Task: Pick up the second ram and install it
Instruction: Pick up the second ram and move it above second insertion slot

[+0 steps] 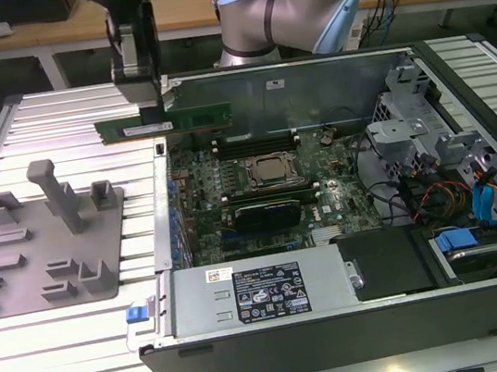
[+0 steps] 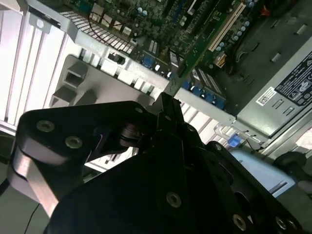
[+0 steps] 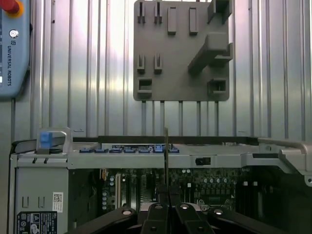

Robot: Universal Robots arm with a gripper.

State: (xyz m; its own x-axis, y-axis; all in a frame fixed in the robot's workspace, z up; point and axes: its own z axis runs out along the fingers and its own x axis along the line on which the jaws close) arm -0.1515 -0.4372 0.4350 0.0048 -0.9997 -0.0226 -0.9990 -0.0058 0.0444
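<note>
A: Where is the second ram (image 1: 196,117)?

B: In the air, level and standing on its long edge, over the far corner of the computer case (image 1: 306,70) on the exterior view's left. The gripper (image 1: 155,114) is clamped on it from above, near the middle of its length.

A: So which step is this?

B: I judge the pick-up is done and the carry is in hand. The stick is past the grey fixture (image 1: 41,240), above the case wall, and not yet over the memory slots (image 1: 251,139) beside the processor (image 1: 271,171).

A: What does the next move call for?

B: As I see it, keeping the stick square to a free slot and its lower edge level. The first wrist view shows the stick edge-on, a thin line (image 3: 166,146) rising from the fingers (image 3: 157,210), which helps with the lining up.

A: Anything hard to make out?

B: Which slot is free, I can't tell. In the second wrist view the gripper's body covers the grip itself. The arm's upper part is cut off at the exterior view's far edge.
</note>
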